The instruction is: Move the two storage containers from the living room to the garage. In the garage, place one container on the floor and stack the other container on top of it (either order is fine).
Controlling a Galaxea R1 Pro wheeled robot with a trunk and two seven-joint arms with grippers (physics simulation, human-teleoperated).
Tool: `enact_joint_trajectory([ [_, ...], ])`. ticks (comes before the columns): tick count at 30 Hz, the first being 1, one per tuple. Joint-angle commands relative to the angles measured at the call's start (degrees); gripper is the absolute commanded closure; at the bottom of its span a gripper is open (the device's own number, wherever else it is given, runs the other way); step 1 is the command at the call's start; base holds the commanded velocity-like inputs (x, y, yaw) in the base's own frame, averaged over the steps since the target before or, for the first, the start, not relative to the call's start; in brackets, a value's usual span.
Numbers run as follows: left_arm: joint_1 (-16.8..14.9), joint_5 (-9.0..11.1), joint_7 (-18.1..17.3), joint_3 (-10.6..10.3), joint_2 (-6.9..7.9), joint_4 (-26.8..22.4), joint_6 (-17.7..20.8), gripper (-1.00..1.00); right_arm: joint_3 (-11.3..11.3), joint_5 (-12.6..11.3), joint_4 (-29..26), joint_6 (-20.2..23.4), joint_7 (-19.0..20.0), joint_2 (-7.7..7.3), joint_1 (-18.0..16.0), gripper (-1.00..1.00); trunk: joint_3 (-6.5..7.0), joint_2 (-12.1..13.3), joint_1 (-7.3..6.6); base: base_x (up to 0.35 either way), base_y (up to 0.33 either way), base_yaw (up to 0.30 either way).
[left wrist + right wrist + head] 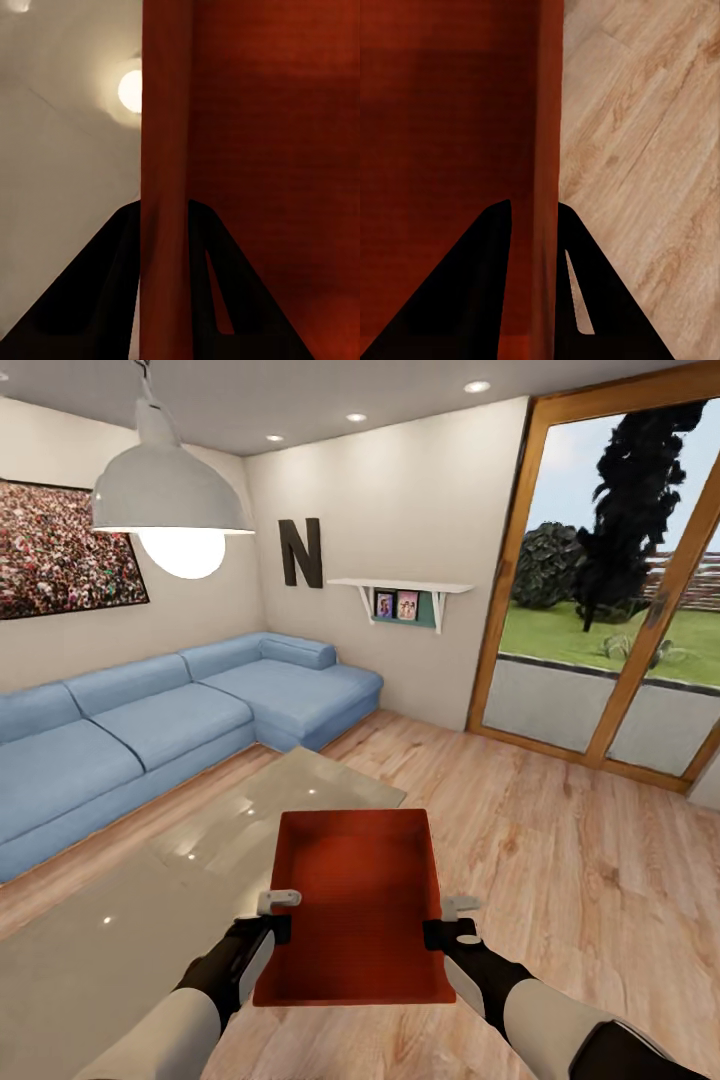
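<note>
The left gripper [278, 916] and right gripper [448, 922] each pinch a thin side wall of the orange-red rectangular topless plastic container [358, 900], carried at six o'clock above the wood-plank floor [560, 840]. Light, stiff, probably slippery; opposite-wall holds suit it.

An orange-red rectangular topless storage container [360, 900] with thin plain walls is held level and upright above the light wood-plank floor [560, 840], open side up, empty, its two long side walls each pinched by an end effector.
</note>
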Motion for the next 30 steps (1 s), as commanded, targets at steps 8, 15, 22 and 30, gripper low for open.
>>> enact_joint_trajectory([
  [8, 0.0, -0.7, 0.5, -0.1, 0.49, 1.4, 0.5, 1.0, -2.0, 0.8, -0.2, -0.5, -1.5, -1.01, -0.1, 1.0, -0.09, -0.1, 0.02, 0.0, 0.0, 0.263],
  [15, 0.0, -0.7, 0.6, -0.1, 0.49, 1.4, 0.5, 1.0, -2.0, 0.8, -0.2, -0.5, -1.5, -0.93, -0.1, 1.0, -0.09, -0.1, 0.02, 0.0, 0.0, 0.268],
  [22, 0.0, -0.7, 0.6, -0.1, 0.49, 1.4, 0.5, 1.0, -2.0, 0.8, -0.2, -0.5, -1.6, -0.92, -0.1, 1.0, -0.09, -0.1, 0.02, 0.0, 0.0, 0.27],
  [30, 0.0, -0.7, 0.6, -0.1, 0.49, 1.4, 0.5, 1.0, -2.0, 0.8, -0.2, -0.5, -1.6, -0.84, -0.1, 1.0, -0.09, -0.1, 0.02, 0.0, 0.0, 0.27],
])
